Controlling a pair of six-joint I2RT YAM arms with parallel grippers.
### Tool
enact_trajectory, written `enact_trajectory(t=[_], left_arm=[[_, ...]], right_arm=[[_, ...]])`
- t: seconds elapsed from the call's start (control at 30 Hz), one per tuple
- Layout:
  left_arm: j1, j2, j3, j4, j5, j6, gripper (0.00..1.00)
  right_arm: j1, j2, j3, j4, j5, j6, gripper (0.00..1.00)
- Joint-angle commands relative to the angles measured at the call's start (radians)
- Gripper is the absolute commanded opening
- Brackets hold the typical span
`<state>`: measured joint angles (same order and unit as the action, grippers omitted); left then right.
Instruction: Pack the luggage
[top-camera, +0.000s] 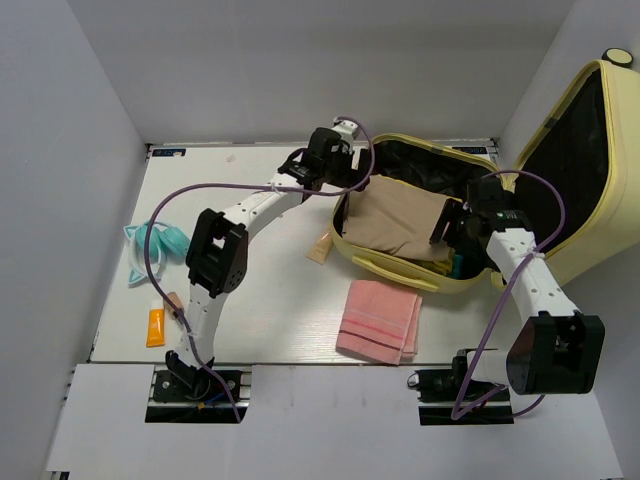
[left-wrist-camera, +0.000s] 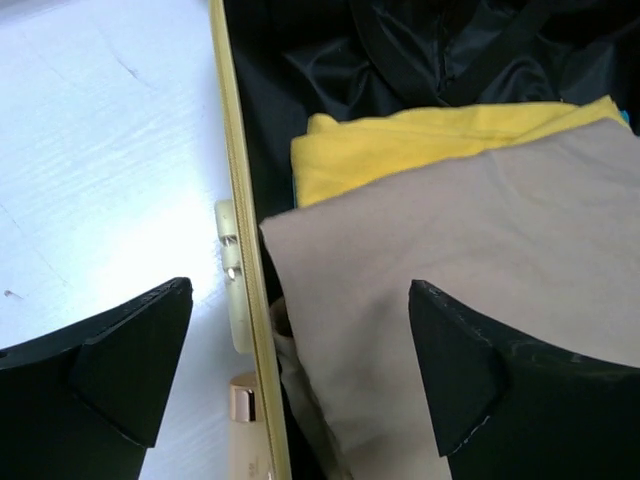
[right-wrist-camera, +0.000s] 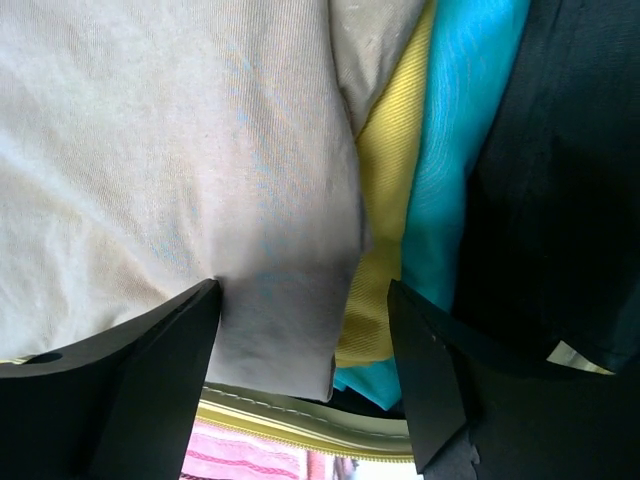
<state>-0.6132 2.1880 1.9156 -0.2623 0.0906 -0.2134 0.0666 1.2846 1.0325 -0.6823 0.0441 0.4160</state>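
The luggage (top-camera: 395, 268) is lying open at the right centre of the top view, its lid leaning up toward the upper right. A beige garment (top-camera: 400, 215) is lying on top inside, covering a yellow garment (left-wrist-camera: 400, 145) and a teal garment (right-wrist-camera: 450, 150), with its edge reaching the near rim. The right gripper (right-wrist-camera: 300, 350) is hovering spread around that edge and pinching nothing. The left gripper (left-wrist-camera: 300, 360) is hanging spread across the left rim. Cloth straying over the rim is probably risking a jammed closure, and a finger snagging the rim could be shoving the case. A pink towel (top-camera: 380, 318) is lying just below.
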Motion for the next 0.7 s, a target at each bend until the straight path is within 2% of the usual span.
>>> enact_trajectory(t=[0.0,0.2,0.33,0.4,0.57,0.6,0.67], left_arm=[[-0.019,-0.069,0.025,-0.055,0.041,0.048,1.00],[-0.039,-0.157,0.000,-0.129,-0.035,0.083,1.00],[-0.078,-0.172,-0.036,-0.144,-0.049,0.105,0.97],[-0.088,-0.165,-0.056,-0.144,-0.051,0.100,0.95],[-0.103,-0.113,-0.064,-0.140,0.003,0.065,0.94],[-0.105,-0.090,-0.066,-0.134,0.008,0.065,0.94],[-0.109,-0.071,-0.079,-0.103,0.009,0.062,0.94]], right_arm=[[-0.004,-0.007,0.052,-0.013,0.034,0.012,0.74],[-0.007,-0.007,0.081,0.039,0.117,0.075,0.74],[-0.007,0.044,0.087,0.067,0.067,0.070,0.74],[-0.004,0.077,0.089,0.066,0.030,0.067,0.54],[-0.004,0.039,-0.024,0.075,-0.033,0.092,0.24],[-0.004,0.026,-0.079,0.087,-0.035,0.110,0.11],[-0.002,-0.028,-0.158,0.096,-0.064,0.150,0.02]])
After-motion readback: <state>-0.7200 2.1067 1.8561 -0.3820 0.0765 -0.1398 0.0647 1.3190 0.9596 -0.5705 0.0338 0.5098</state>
